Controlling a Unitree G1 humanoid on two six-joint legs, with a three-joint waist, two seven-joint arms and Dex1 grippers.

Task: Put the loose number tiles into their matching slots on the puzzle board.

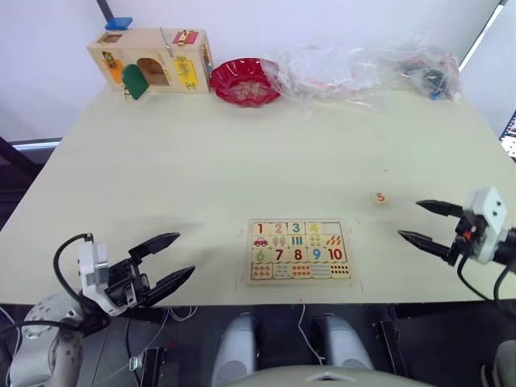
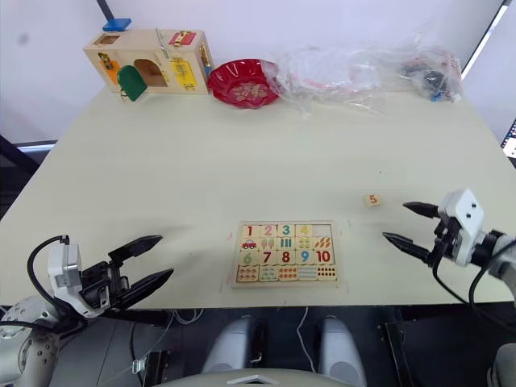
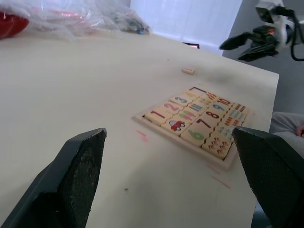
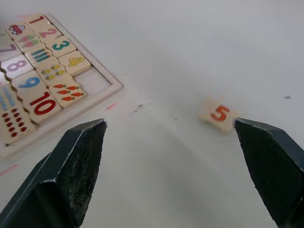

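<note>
My right gripper (image 1: 421, 222) hangs wide open, empty, over desk near its right edge; left gripper (image 1: 171, 260) likewise at front-left. Tile 5 (image 1: 380, 197) (loose) lies right of puzzle board (image 1: 298, 250), farther back.

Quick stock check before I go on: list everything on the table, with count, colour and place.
puzzle board: one, pale wood, near edge, middle; top row holds 1 to 4, last slot empty
number 5 tile: one, pale with orange digit, loose, right of board
latch box: one, wooden, coloured doors, far left
bowl: one, red, beside box
plastic bags: clear, far right
left gripper: black, open
right gripper: black, open
</note>
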